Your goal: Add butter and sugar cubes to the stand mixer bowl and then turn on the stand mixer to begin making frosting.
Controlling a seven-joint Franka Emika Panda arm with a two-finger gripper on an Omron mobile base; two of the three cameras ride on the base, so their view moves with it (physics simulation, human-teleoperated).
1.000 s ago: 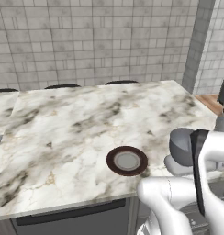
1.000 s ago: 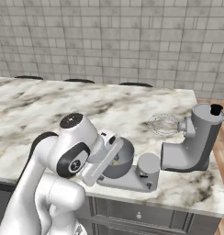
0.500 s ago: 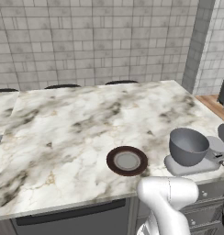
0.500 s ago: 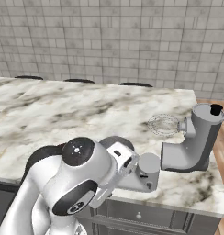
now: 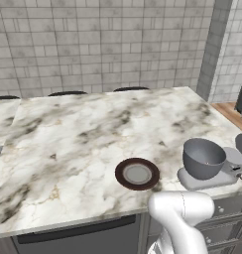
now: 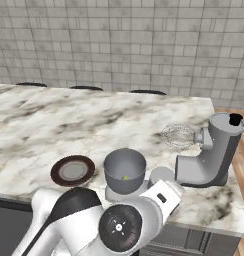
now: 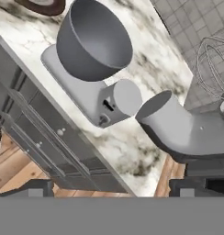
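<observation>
One pale speck, likely the butter, lies in the bowl; no sugar cube can be made out. Bowl sits on the mixer base at the counter's near right edge, plate just left of it. By my reading, the coming move turns on the dark switch on the base's near face, ahead of the fingers, which are spread wide and hold nothing. Arm is folded low before the counter edge
</observation>
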